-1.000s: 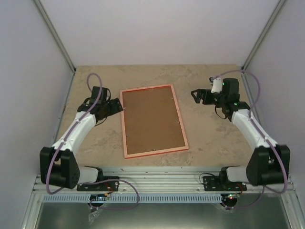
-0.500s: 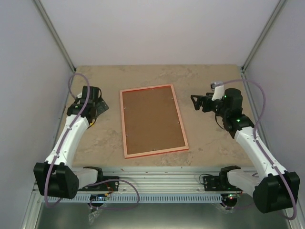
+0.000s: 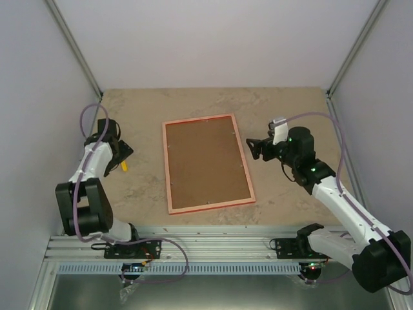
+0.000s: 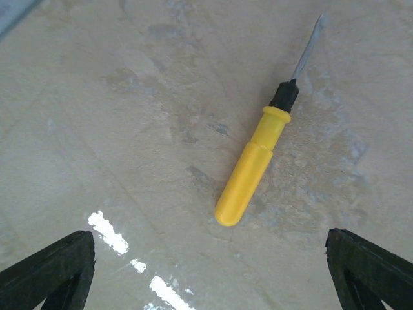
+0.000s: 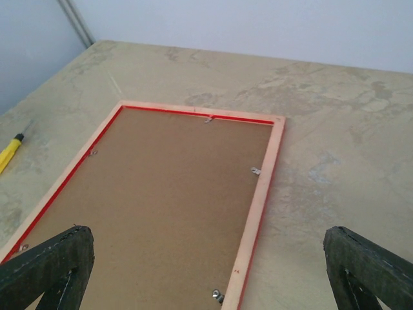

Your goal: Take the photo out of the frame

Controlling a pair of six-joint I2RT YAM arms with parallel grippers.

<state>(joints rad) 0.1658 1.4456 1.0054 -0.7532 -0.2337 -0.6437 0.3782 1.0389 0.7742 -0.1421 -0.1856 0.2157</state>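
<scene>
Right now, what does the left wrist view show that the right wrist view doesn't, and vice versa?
Only left wrist: the whole yellow screwdriver, black collar and metal shaft, lying flat. Only right wrist: the frame face down, its brown backing board, small metal clips, the back wall. Both: the mottled table and open jaws at the bottom corners; the right wrist catches only a sliver of the screwdriver at its left edge.

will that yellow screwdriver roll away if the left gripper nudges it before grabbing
Probably rolls: the screwdriver has a round yellow handle and lies flat on the smooth, glossy table. It looks rigid and likely light, so the open left gripper should close across the handle, not push it.
</scene>
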